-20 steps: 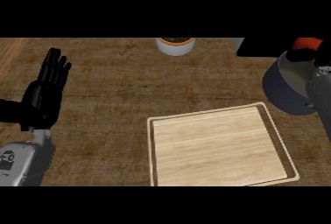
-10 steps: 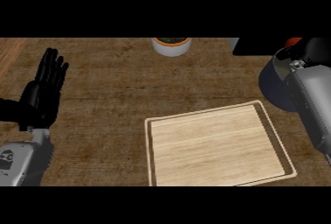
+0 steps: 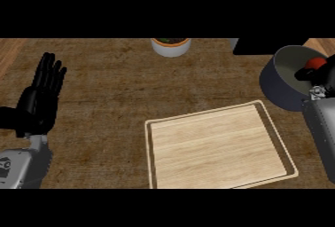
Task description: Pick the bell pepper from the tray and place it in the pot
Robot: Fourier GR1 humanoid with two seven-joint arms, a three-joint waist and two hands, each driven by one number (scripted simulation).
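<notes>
"Head view: was the light wooden square tray (image 3: pixel 216 150) bare?"
"Yes. The right hand (image 3: pixel 310 73) reached into the dark grey round pot (image 3: pixel 278 84), fingers seemingly curled on the red bell pepper (image 3: pixel 317 63); only letting go remained. The left hand (image 3: pixel 40 99) rested flat-fingered at the left edge."

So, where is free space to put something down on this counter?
The wooden tray is bare. Bare counter lies between the left hand and the tray, up to the white planter. It is crowded by the pot, where the right hand is.
</notes>
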